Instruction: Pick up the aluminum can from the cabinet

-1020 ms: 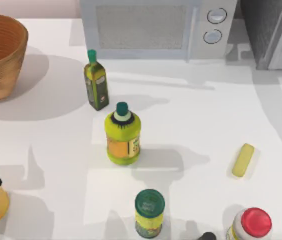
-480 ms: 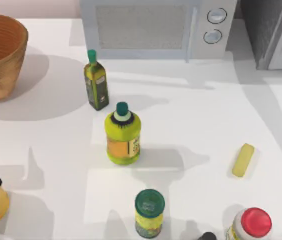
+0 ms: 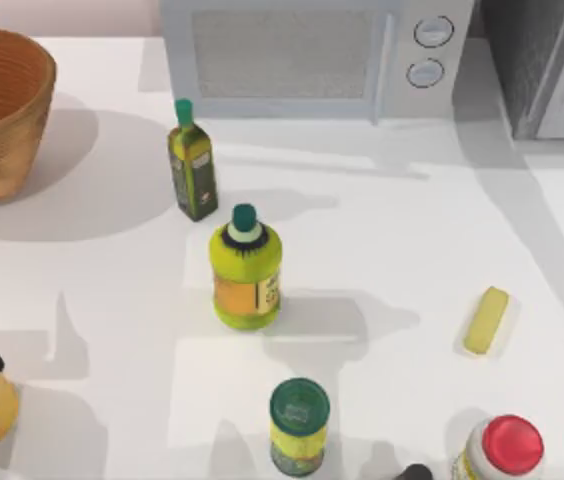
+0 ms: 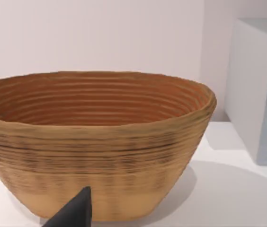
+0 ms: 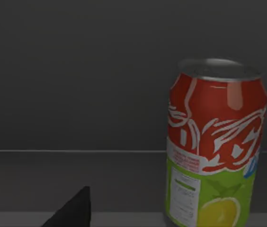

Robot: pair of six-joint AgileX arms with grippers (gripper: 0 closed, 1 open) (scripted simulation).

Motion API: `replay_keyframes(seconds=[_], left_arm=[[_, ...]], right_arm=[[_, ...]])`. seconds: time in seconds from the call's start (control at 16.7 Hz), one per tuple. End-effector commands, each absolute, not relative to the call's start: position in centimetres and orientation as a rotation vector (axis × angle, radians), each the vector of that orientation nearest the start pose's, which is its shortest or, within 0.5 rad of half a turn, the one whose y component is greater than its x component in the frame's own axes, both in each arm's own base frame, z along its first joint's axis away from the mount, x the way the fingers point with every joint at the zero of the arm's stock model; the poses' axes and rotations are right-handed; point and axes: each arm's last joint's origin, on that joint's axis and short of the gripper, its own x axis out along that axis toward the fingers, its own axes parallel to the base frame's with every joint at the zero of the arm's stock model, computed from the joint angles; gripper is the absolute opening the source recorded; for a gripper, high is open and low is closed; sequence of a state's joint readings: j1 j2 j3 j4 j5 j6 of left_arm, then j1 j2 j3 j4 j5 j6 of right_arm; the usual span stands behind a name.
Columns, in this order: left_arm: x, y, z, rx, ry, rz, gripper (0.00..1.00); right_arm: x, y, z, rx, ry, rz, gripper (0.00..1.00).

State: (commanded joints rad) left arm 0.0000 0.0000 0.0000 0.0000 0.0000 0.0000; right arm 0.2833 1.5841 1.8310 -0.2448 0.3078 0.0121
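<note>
A: Where is the right end effector (image 5: 72,210) at this moment?

B: In the right wrist view I see one dark fingertip (image 5: 74,208) of it at the lower edge, and it looks into a dark grey inside with a shelf line behind. I judge this is the interior of the cabinet (image 3: 542,65), which stands at the far right corner of the tabletop (image 3: 382,230) in the top view. Whether the fingers are open or closed, I cannot tell, because one tip alone is visible.

A: And the aluminum can (image 5: 214,142)?

B: It stands upright on the cabinet floor, in front of the end effector and off to one side of the fingertip, clearly apart from it. It has a silvery top, a red upper part and a green lower part with a lemon picture. Nothing touches it.

A: So how far along is the task?

B: I think the reach into the cabinet is done, since the wrist camera sees the can from close. The grasp is not yet done: the can is not between the fingers, and it is not lifted. What is left, in my judgement, is to bring the end effector sideways in line with the can, close on its body, and take it out.

A: The left arm?

B: The left end effector (image 4: 72,213) is idle at the left side, facing the woven basket (image 4: 95,142). Its state I also cannot tell.
</note>
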Motion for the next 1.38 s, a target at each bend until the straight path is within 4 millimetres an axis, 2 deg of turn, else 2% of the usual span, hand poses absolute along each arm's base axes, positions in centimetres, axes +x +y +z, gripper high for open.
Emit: replay_keyframes(seconds=[0.54,0.84,1.38], left_arm=[[10.6,-0.1,16.0,0.0,0.0,0.0,1.0],[10.6,-0.1,16.0,0.0,0.0,0.0,1.0],[10.6,-0.1,16.0,0.0,0.0,0.0,1.0]], right_arm=[[39.1,9.6,48.4,-0.002,-0.009,-0.007,1.0],[39.4,9.6,48.3,-0.002,-0.009,-0.007,1.0],[39.4,9.6,48.3,-0.002,-0.009,-0.007,0.32]])
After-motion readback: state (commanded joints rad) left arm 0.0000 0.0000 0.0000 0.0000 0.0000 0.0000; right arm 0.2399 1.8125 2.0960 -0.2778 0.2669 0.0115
